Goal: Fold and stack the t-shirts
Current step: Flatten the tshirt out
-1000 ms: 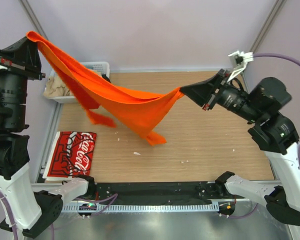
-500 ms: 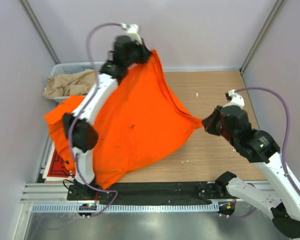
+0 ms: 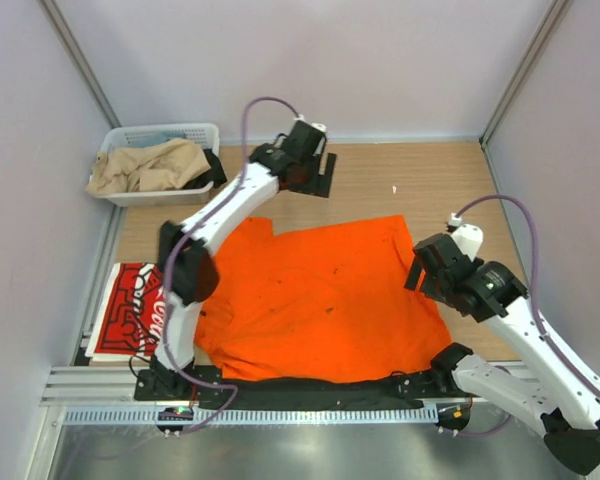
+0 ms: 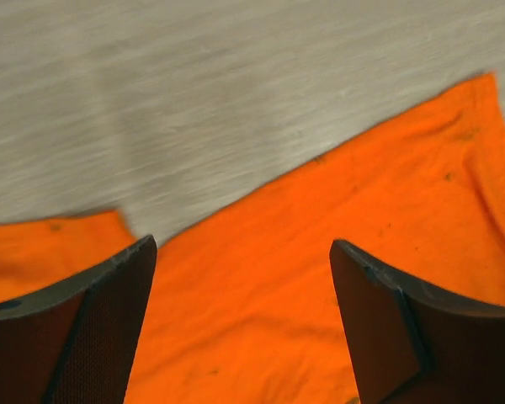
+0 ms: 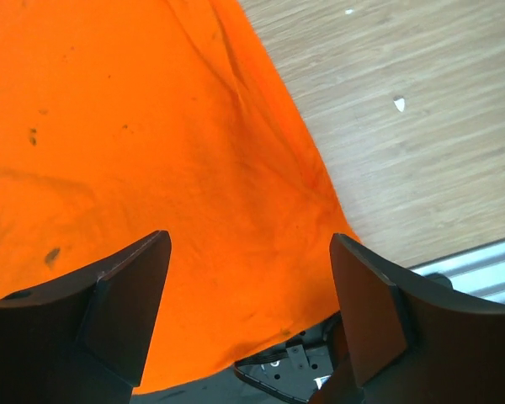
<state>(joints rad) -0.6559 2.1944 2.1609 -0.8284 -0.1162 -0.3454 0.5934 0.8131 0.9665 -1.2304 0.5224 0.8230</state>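
Pale grey-lilac wall panels on three sides, aluminium corner posts, light wood-grain tabletop, small white flecks on it, metal rail along near edge, white slatted basket at far-left corner, even diffuse light

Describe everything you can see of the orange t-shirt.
The orange t-shirt is plain bright cloth, soft-looking, with a few small dark specks. It lies spread nearly flat on the wooden table, unfolded, lightly wrinkled, one sleeve showing at its far left. Its near edge reaches the table's near edge. The left gripper and right gripper hang open near its far and right edges, neither touching.
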